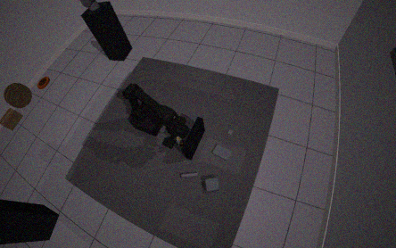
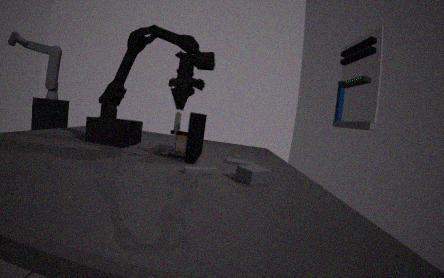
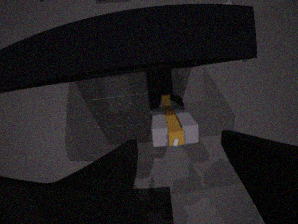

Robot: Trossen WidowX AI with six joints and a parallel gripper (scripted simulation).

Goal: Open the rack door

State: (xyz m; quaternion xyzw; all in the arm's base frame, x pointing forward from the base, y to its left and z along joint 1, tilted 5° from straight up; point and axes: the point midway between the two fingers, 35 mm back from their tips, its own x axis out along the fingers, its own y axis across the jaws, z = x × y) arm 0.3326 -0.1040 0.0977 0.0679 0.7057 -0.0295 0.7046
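Note:
The rack's tall black panel [image 1: 194,138] [image 2: 196,138] [image 3: 200,37] stands upright on the table. The upright handle [image 2: 177,121] [image 3: 175,131] is pale with an orange stripe and stands on the arm's side of the panel. My gripper [image 2: 179,108] [image 3: 180,141] points straight down just above the handle's top. Its fingers are open, one on each side of the handle in the wrist view, with nothing held. The handle's lower part and the door's edges are too dark to make out, so I cannot tell the door's angle.
Beyond the panel lie a pale block [image 1: 212,184] [image 2: 252,174], a thin pale bar [image 1: 189,175] [image 2: 201,170], a flat pale plate [image 1: 222,152] and a small pale cube [image 1: 230,132]. The arm's black base [image 2: 114,132] stands behind the gripper.

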